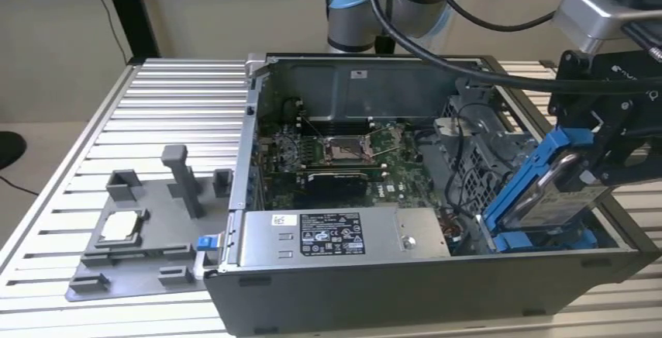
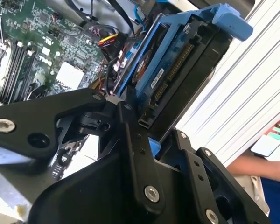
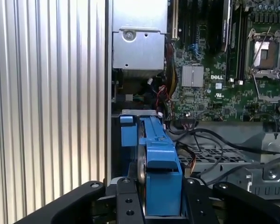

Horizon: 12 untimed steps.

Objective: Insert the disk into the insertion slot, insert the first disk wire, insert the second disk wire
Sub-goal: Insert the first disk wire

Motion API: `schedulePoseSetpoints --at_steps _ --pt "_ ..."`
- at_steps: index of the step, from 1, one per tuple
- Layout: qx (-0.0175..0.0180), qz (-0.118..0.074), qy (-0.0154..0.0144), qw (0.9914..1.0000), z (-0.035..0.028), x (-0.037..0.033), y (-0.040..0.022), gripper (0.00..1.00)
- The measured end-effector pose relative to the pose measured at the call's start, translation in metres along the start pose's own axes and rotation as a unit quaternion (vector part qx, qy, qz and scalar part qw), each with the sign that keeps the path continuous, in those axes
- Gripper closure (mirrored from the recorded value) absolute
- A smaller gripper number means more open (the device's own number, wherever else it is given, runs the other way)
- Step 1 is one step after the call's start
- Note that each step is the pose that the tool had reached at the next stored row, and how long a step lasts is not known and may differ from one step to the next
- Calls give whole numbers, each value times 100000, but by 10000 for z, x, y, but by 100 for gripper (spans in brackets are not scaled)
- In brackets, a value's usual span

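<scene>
Blue plastic pinched from both sides: clamps the disk (image 1: 543, 191) by its carrier frame between the fingers of the black gripper (image 3: 158, 187). Holds it tilted at the computer case's (image 1: 414, 291) corner, lower end inside the case wall, just beside the grey perforated drive cage (image 1: 478, 156). Shows a white printed label on the power-supply box (image 1: 342, 233) along the case's near wall, wording left unread.
</scene>
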State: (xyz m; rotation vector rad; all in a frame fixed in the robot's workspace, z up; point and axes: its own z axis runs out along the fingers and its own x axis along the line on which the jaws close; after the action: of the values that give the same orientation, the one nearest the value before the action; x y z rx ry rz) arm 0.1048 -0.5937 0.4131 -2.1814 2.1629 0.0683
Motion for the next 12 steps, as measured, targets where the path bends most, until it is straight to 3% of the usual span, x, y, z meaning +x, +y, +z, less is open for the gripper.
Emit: schedulePoseSetpoints --at_steps 3,6,7,12 --pt "9 20 7 100000 52 4 2 100" --pt "17 20 37 100000 53 4 2 100" --pt "15 19 51 100000 53 4 2 0" --pt "10 20 51 100000 54 5 2 0"
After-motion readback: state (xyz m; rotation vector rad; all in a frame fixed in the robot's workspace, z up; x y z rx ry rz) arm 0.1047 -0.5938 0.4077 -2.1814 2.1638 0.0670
